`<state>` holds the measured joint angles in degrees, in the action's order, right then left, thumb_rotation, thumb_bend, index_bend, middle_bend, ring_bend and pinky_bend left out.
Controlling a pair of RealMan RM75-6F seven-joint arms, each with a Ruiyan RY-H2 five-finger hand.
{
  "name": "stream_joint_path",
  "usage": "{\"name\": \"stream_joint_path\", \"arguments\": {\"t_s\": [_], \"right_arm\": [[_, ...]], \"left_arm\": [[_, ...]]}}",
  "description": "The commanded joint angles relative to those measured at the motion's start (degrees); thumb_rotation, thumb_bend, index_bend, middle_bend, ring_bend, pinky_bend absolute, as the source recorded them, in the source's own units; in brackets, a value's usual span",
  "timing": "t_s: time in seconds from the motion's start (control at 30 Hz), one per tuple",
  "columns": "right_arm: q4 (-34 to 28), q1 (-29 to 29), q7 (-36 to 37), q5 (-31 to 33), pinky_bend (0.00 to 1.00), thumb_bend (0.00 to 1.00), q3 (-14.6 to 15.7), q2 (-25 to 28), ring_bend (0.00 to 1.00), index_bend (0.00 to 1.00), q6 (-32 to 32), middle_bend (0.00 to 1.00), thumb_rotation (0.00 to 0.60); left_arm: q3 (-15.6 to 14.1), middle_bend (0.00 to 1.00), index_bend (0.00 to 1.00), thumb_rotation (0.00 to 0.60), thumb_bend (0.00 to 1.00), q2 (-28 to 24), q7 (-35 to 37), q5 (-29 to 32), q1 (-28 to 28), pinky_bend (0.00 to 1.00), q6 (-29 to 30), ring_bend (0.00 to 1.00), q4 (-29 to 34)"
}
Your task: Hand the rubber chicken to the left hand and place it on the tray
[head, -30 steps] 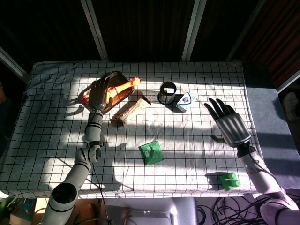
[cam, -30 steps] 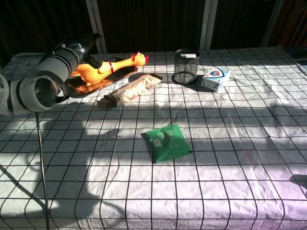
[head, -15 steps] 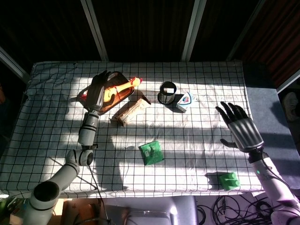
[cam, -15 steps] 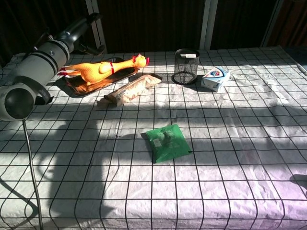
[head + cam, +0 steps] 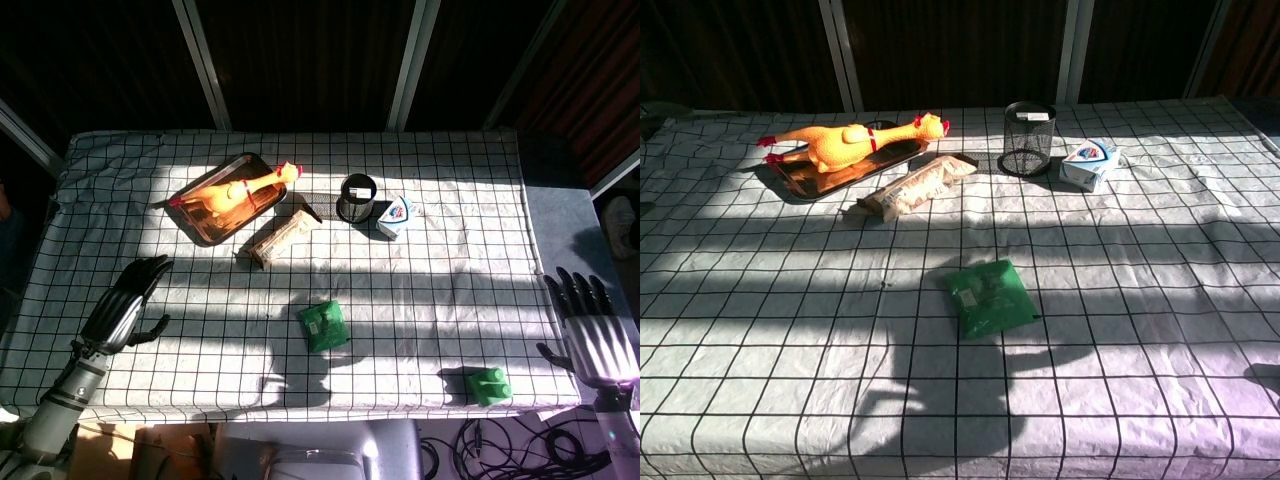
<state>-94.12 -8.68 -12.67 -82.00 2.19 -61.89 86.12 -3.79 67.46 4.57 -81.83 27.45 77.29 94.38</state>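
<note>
- We see the yellow rubber chicken (image 5: 240, 190) with its red comb lying lengthwise on the dark oblong tray (image 5: 205, 205), near the far left corner of the worktop (image 5: 420, 270), which is draped in a white cloth with a black grid.
- A brown wrapped packet (image 5: 277, 238) lies just beside the tray; a black mesh cup (image 5: 357, 198) and a small blue-and-white carton (image 5: 395, 216) stand further right. We cannot read any lettering.
- A crinkled green pouch (image 5: 324, 326) lies near the middle, and a green lump (image 5: 488, 385) by the near right edge.
- Our left hand (image 5: 125, 305), over the tray a second ago, now hangs at the near left edge, fingers apart, holding nothing.
- Our right hand (image 5: 590, 335) has drawn back past the right edge, fingers spread and empty.
</note>
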Motion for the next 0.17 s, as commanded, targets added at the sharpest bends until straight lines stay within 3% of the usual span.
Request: {"name": "stream_joint_path", "arguments": {"t_s": [0.03, 0.17], "right_arm": [[1.78, 2.33, 0.94, -2.11, 0.00, 0.06, 1.20, -1.92, 0.00, 0.00, 2.09, 0.00, 0.600], [2.19, 3.02, 0.99, -3.52, 0.00, 0.06, 0.81, -2.37, 0.00, 0.00, 2.97, 0.00, 0.600]], "left_arm": [[-7.14, 0.00, 0.00, 0.600, 0.41, 0.39, -10.22, -3.49, -15.58, 0.00, 12.70, 0.00, -3.67], [-4.57, 0.00, 0.00, 0.600, 0.41, 0.75, -8.20, -4.01, -17.26, 0.00, 15.68, 0.00, -5.02]]}}
